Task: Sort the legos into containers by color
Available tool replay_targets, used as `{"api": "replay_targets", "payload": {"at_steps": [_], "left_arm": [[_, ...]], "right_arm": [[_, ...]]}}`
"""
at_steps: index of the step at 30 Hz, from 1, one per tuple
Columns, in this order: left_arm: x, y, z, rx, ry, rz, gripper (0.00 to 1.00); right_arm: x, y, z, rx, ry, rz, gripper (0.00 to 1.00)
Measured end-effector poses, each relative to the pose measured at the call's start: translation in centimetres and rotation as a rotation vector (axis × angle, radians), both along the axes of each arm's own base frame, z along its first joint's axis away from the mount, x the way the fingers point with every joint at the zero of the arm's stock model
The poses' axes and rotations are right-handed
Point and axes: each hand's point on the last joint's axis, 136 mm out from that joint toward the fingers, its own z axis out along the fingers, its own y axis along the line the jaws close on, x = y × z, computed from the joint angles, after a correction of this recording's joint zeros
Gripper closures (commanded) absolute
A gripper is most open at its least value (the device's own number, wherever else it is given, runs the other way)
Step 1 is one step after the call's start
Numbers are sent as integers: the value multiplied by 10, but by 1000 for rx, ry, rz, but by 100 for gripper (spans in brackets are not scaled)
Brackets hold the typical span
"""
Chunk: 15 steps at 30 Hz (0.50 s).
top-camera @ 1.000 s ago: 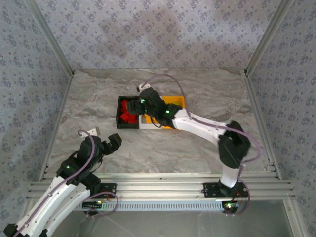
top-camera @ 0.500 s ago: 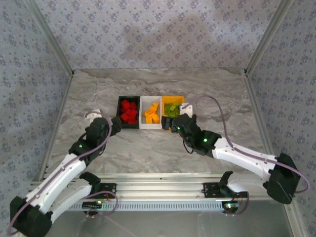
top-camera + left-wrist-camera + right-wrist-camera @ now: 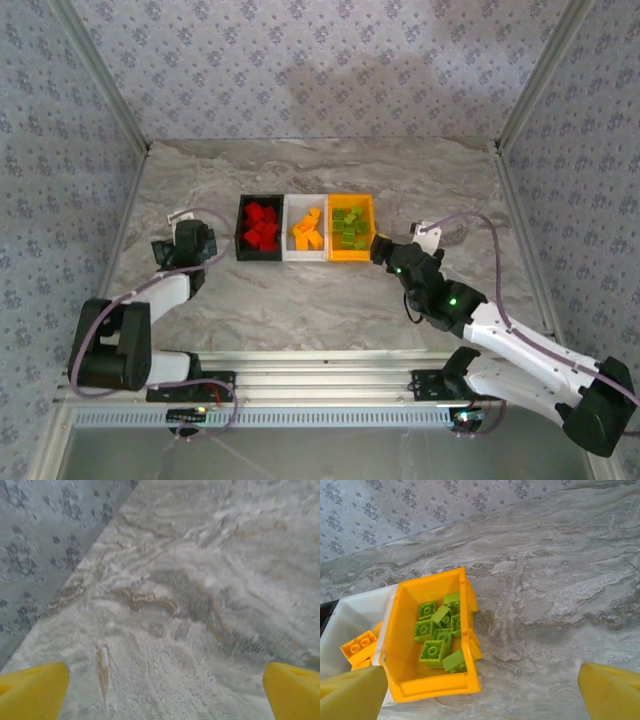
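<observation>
- Every brick I can see lies in a bin: red bricks in the black bin, orange bricks in the white bin, green bricks in the orange-yellow bin.
- The row of bins runs left to right.
- The right pincer, wide and empty, is just beside the orange-yellow bin, which lies ahead and to its left.
- The left pincer, also wide and empty, is near the black end, not touching it.

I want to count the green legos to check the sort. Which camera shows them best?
The right wrist view: the green legos lie close up in the orange-yellow bin, studs distinct. The top external view gives them as a small green patch; the left wrist view faces the tabletop.
</observation>
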Motion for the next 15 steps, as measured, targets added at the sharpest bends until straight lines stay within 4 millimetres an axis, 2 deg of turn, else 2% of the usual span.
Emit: {"api": "replay_targets", "payload": {"at_steps": [2, 7, 12, 15], "left_arm": [[4, 0, -11, 11, 4, -16, 0], [24, -7, -15, 6, -54, -65, 0], [31, -10, -7, -36, -158, -129, 0], [27, -13, -20, -57, -139, -163, 0]], "right_arm": [[1, -9, -2, 2, -1, -23, 0], [-1, -25, -14, -10, 10, -63, 0], [-3, -38, -31, -33, 29, -93, 0], [-1, -44, -34, -59, 29, -96, 0]]}}
